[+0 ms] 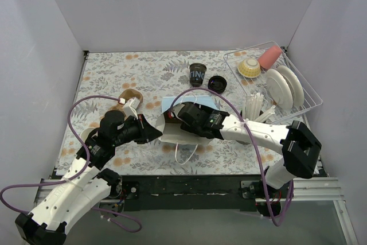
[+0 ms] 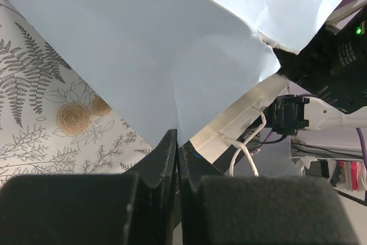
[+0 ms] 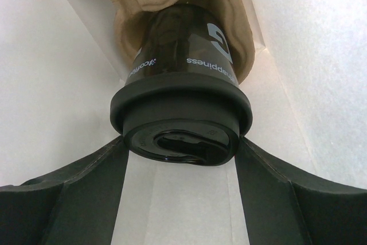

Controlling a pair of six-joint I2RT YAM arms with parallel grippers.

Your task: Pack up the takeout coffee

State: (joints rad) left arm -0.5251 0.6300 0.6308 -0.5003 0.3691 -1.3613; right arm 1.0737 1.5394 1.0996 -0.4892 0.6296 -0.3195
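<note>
**Right gripper (image 3: 180, 144) clasps a lidded cup (image 3: 183, 55) inside the paper bag (image 1: 189, 102)**

We see the floral table (image 1: 114, 73) under everything, with the paper bag lying on its side near the middle. Well to the right of the bag stands the wire dish rack (image 1: 285, 64), white plates (image 1: 284, 87) upright in it. Just right of the bag, a holder of white utensils (image 1: 255, 107) stands on the table.

Our right arm reaches into the bag's mouth. Inside, the wrist view shows the black lidded cup seated in a brown pulp carrier (image 3: 241, 38). The right gripper's jaws are spread wide, one finger against each side of the cup's round black lid (image 3: 180, 113).

At the bag's left side, our left gripper (image 2: 178, 142) is pressed together, pinching an edge of the bag's paper.

Beyond the bag, towards the back wall, a second black cup (image 1: 197, 74) with white lettering stands open. Its loose lid (image 1: 217, 83) lies just beside it. Left of the bag lies a brown cardboard piece (image 1: 131, 96).
</note>
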